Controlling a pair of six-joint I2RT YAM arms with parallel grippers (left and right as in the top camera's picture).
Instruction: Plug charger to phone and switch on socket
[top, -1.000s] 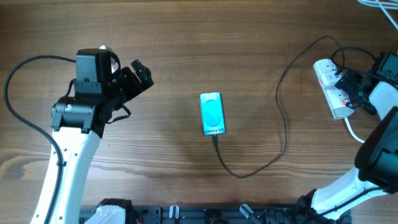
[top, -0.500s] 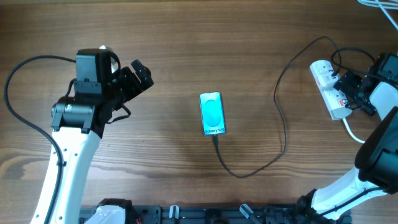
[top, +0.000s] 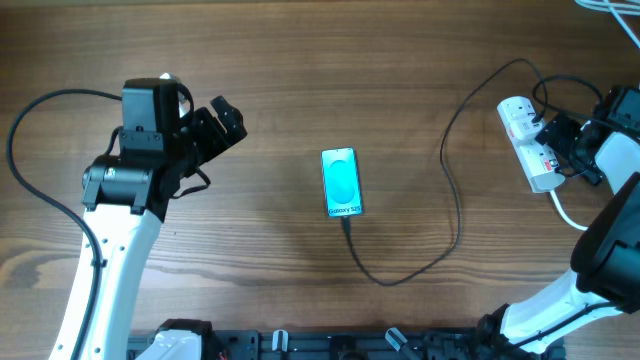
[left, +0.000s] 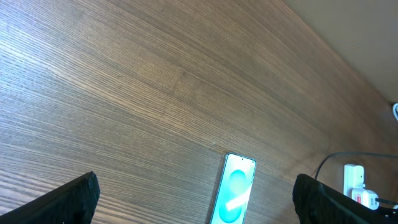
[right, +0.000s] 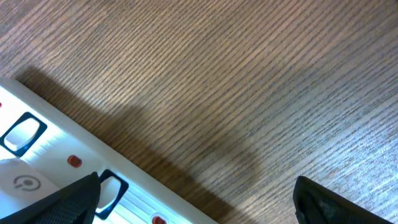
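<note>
While the phone (top: 342, 183) lies at tabletop centre with the cable (top: 456, 200) meeting its 6 o'clock end, the power strip (top: 527, 140) at 3 o'clock has shifted slightly toward 9 o'clock. The right end effector (right: 196, 202) sits on it, fingers spread, which is likely a switch attempt. The left end effector (left: 196, 200) hangs spread at 9 o'clock. Switch state is unreadable, and plug seating is too small to confirm.

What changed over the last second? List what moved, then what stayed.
The socket slid slightly leftward in the overhead view, with the open right gripper at it. The charger cable's upper bend followed a little. The phone, the cable end at it and the left gripper stayed put.
</note>
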